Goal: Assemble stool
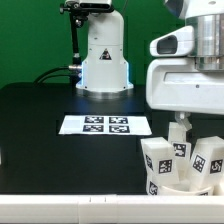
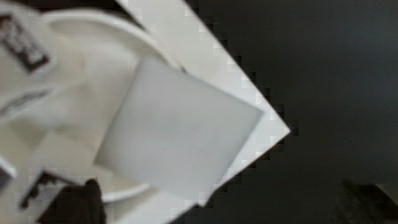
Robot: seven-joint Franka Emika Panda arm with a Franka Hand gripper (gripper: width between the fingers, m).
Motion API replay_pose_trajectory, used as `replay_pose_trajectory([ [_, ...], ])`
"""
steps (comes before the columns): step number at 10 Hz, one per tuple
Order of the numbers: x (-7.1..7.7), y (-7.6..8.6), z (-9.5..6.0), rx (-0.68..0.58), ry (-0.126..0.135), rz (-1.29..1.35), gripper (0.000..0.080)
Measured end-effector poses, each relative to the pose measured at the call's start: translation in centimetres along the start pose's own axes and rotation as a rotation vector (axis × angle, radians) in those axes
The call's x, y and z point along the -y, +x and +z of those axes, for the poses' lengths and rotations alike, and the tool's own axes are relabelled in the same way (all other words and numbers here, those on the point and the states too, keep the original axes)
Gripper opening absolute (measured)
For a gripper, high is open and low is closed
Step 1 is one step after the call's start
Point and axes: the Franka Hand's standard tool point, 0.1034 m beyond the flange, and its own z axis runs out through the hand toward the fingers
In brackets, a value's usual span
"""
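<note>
- Here, on the black table (image 1: 40,120), a Panda arm's white wrist housing (image 1: 185,85) hangs low at the exterior view's right, above a cluster of white stool parts at the table's front edge.
- The stool parts: several chunky white legs (image 1: 158,165) stand close together with their upper ends pointing up, each bearing black-and-white square tags; a second leg (image 1: 207,160) leans at the cluster's right side. A rounded white form beneath them, probably the seat (image 1: 190,185), is mostly hidden by the legs.
- The gripper (image 1: 181,131) reaches down from the housing into the gap between the legs. One pale finger (image 1: 180,130) shows, just beside the upper end of the nearest leg; whether it touches cannot be told.
- Claw state: open. The exterior view shows only one finger clearly, and the wrist view shows just dark fingertip shapes (image 2: 68,200) at the picture's edge.
- Wrist view: a flat grey-white face of a leg (image 2: 178,125) lies tilted over a curved white rim (image 2: 80,50); a blurred tag (image 2: 22,45) shows at one corner.
- The marker board (image 1: 105,124), flat with four tags, lies mid-table, well apart from the cluster.
- The robot base (image 1: 104,60) stands at the far side against a green backdrop (image 1: 30,40).
</note>
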Motion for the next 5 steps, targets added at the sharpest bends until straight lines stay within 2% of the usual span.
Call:
replay_pose_trajectory([
  [2,0.50,-0.55,-0.30,0.062,0.005,-0.338,0.0649],
  [3,0.69,-0.30,-0.47,0.034,0.010,-0.393,0.0649],
  [5,0.20,-0.06,-0.31,0.032,-0.006,-0.504,0.0649],
])
